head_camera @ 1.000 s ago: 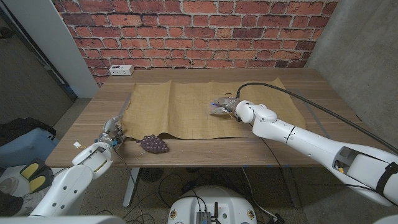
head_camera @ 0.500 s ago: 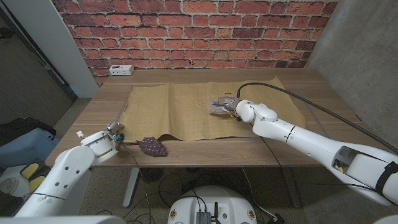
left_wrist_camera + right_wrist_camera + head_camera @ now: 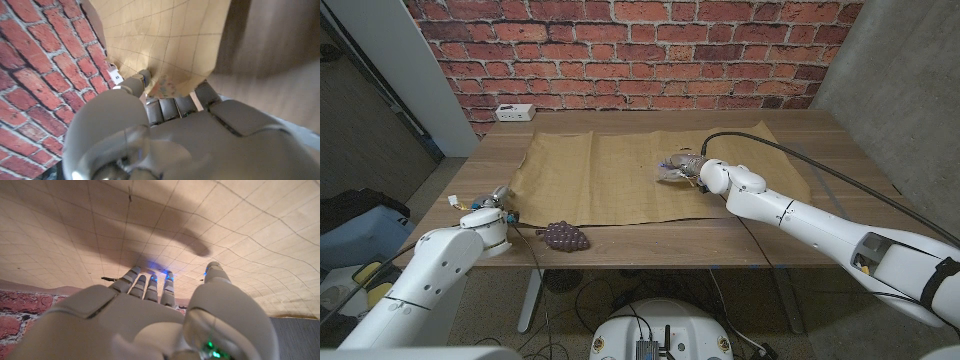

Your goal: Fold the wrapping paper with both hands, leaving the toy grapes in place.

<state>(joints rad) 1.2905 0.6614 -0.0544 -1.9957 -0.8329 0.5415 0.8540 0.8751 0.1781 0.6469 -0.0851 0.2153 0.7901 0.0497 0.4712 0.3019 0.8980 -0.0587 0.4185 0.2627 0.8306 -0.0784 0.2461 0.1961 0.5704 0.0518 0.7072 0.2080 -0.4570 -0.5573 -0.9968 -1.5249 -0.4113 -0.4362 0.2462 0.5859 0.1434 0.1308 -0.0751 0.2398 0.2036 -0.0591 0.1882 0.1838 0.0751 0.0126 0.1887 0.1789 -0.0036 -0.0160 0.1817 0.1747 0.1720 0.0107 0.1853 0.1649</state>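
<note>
On the wooden table (image 3: 620, 240) the wrapping paper (image 3: 610, 180) is lying spread out almost flat, its near edge running just behind the toy grapes (image 3: 565, 236), which are sitting on bare wood close to the table's front edge. Creases run across the sheet, but no doubled layer is showing anywhere on it, so by my reading the fold itself is not yet made — the work is at its gripping stage. The left hand (image 3: 490, 215) is hovering at the sheet's near left corner; in the left wrist view its fingers (image 3: 175, 106) are lying against the paper's edge, and they seem to be pinching it, though I cannot tell for certain. The right hand (image 3: 680, 168) is reaching out over the middle of the paper, and in the right wrist view its fingers (image 3: 150, 287) are stretching forward, slightly apart, holding nothing I can make out. Left to do — securing both grips, lifting one side, carrying it across and laying it down, all without nudging the grapes.
</note>
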